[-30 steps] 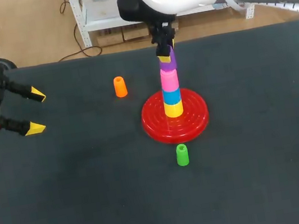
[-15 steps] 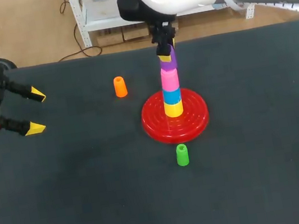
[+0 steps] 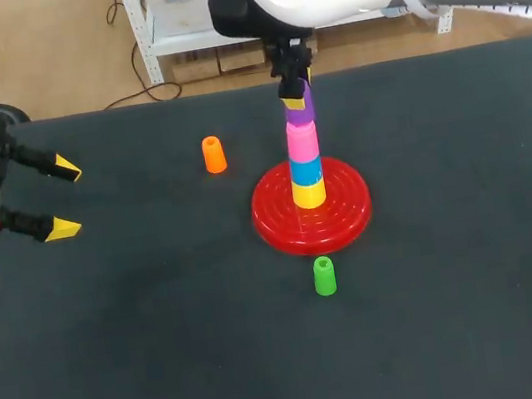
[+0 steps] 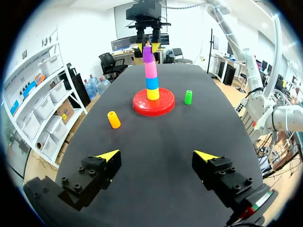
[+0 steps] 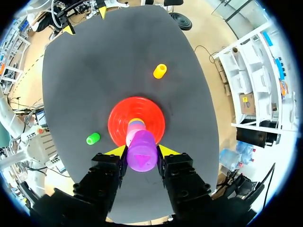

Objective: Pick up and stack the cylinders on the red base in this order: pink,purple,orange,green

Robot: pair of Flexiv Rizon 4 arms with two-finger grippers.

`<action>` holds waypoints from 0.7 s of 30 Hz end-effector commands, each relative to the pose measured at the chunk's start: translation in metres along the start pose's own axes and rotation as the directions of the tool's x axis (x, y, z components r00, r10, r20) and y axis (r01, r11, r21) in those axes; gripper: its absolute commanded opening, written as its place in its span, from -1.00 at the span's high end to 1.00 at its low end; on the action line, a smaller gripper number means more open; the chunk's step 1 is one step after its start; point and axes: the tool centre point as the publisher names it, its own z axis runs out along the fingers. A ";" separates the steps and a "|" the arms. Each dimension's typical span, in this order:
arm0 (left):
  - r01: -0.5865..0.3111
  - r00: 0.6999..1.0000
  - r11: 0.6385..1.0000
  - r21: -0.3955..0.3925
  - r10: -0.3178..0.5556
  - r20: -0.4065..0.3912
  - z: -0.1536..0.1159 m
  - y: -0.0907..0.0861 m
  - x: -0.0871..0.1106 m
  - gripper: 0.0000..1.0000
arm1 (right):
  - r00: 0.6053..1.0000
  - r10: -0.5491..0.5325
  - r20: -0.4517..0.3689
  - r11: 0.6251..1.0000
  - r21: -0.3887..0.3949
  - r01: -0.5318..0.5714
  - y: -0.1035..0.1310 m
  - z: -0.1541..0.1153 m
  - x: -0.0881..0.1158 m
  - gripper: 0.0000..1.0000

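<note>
Green cylinder [image 3: 325,276] upright on the dark worktop [image 3: 173,376], just nearer than the red base [image 3: 275,223]. Stacked on that base: yellow cylinder [image 3: 309,194], blue cylinder [image 3: 305,170], pink cylinder [image 3: 300,140], then purple cylinder [image 3: 299,108] topmost, pinched from both sides by the right claw [image 3: 297,93]. Off at the left edge, left claw [image 3: 61,198] spread wide, holding nothing. Farther back, orange cylinder [image 3: 213,154] upright, left of the stack and apart from it.

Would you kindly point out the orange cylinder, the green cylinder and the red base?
orange cylinder [image 3: 213,155]: head view, side wall.
green cylinder [image 3: 325,277]: head view, side wall.
red base [image 3: 350,209]: head view, bare ridged rim.
</note>
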 end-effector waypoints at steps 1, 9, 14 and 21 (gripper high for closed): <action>-0.002 1.000 1.000 -0.004 0.002 0.002 0.000 -0.001 0.001 -1.00 | 1.000 -0.004 0.006 1.000 -0.011 0.004 -0.001 0.003 0.002 1.00; -0.002 1.000 1.000 -0.004 0.002 0.002 0.000 -0.001 0.001 -1.00 | 1.000 -0.009 0.016 1.000 -0.017 0.009 0.000 0.006 0.002 1.00; -0.002 1.000 1.000 -0.004 0.002 0.002 0.000 -0.001 0.001 -1.00 | 1.000 -0.015 0.022 1.000 -0.012 0.015 0.000 0.005 0.002 1.00; -0.002 1.000 1.000 -0.004 0.002 0.002 0.000 -0.001 0.001 -1.00 | 0.999 -0.028 0.029 1.000 0.002 0.028 0.003 0.000 0.001 1.00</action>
